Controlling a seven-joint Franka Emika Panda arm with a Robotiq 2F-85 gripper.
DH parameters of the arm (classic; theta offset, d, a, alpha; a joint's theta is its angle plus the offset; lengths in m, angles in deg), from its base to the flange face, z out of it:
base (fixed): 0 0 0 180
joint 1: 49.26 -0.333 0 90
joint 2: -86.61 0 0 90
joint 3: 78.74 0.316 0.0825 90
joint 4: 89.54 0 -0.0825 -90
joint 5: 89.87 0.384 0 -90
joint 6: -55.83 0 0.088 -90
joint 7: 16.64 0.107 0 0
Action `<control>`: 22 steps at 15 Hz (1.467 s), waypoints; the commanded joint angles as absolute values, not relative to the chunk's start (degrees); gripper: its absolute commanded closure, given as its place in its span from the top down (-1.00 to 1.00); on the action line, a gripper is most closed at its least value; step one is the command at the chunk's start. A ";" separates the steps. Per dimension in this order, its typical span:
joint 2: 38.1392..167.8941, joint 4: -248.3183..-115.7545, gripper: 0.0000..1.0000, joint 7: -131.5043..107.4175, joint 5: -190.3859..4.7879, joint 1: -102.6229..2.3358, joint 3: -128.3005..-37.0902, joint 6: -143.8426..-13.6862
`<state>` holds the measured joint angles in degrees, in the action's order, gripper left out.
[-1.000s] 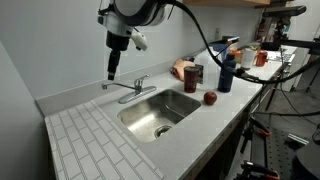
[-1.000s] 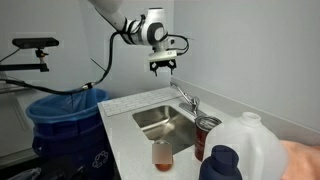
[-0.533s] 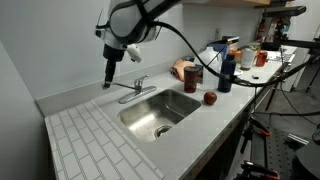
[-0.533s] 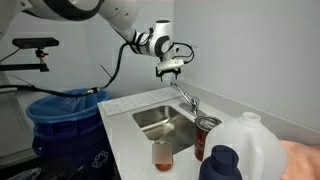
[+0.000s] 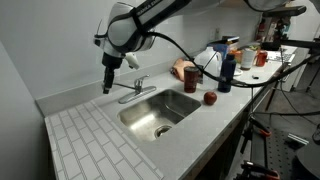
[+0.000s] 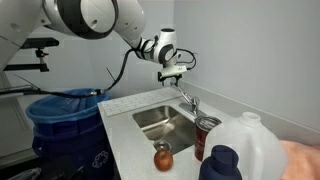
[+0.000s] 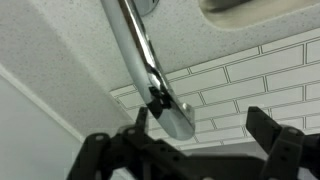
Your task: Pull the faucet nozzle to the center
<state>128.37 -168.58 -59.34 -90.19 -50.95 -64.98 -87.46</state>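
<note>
In an exterior view we counted 1 faucet nozzle (image 5: 129,93), 1 sink basin (image 5: 148,108) w/ 1 drain (image 5: 163,130), and 1 apple (image 5: 210,98). The nozzle lay behind the basin, tip toward frame left, w/ the gripper (image 5: 107,86) at that tip.

In an exterior view we again saw 1 nozzle (image 6: 184,95), 1 basin (image 6: 150,118) and 1 apple (image 6: 163,158) at bottom centre. The gripper (image 6: 177,81) hung just above the nozzle end.

In the wrist view there was 1 nozzle (image 7: 140,50). The gripper (image 7: 200,118) had 2 fingers (image 7: 268,135), spread wide. The nozzle tip sat between them, hard by the frame-left one; contact unclear, nothing clamped.
</note>
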 commanded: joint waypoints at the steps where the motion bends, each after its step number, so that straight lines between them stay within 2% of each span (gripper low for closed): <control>1: 132.23 -164.37 1.00 -62.43 -89.23 -49.85 -63.43 -86.97; 9: 130.50 -167.00 1.00 -56.16 -90.43 -51.11 -66.40 -86.03; 22: 118.57 -181.96 1.00 -38.77 -87.75 -50.80 -66.64 -79.88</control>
